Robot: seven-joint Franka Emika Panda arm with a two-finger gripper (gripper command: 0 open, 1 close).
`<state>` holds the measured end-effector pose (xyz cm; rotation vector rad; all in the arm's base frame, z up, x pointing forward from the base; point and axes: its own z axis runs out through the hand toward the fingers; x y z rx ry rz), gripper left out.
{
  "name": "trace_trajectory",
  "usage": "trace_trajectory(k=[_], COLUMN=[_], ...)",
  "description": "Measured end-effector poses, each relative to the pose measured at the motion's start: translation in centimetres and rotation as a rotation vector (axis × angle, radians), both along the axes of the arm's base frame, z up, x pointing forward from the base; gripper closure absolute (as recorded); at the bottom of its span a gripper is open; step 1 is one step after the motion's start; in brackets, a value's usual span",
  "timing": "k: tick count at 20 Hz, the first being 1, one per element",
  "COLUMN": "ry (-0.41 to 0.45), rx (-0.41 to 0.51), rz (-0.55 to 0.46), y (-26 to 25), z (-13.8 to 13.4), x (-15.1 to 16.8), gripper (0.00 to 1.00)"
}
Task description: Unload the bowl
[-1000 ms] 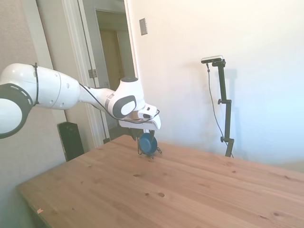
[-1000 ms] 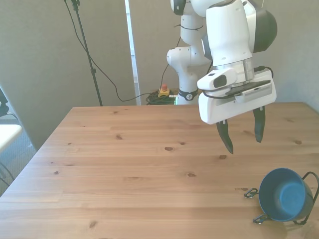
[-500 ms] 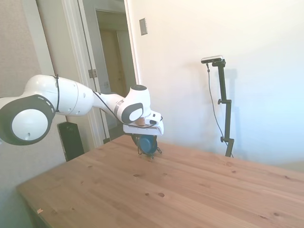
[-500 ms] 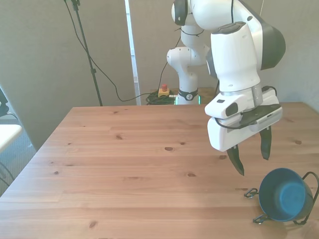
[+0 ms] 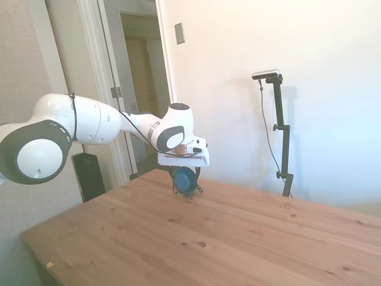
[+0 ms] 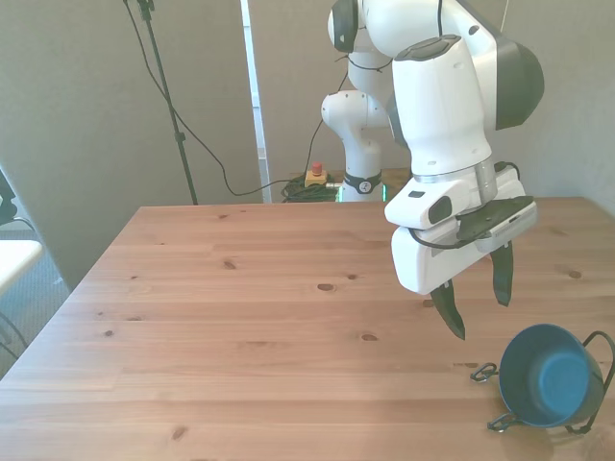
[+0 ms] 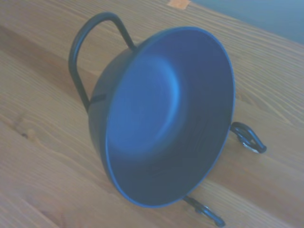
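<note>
Bowl [image 6: 547, 376] stands on edge in my rack [image 6: 598, 383], below and front view's right of my gripper [image 6: 475, 300], jaws open, empty.

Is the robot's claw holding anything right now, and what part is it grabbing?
Nothing is held. The claw is open and empty, hanging above the table, apart from the blue bowl, which sits tilted in the black wire rack.
</note>
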<state>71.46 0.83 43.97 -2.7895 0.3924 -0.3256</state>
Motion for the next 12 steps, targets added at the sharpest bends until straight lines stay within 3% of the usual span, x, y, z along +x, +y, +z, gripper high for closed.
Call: trace_trajectory(k=[12], ry=[-0.037], rx=[0.047], rz=[0.127], y=[3.2], z=[-2.3], x=[2.1], gripper=[0.00])
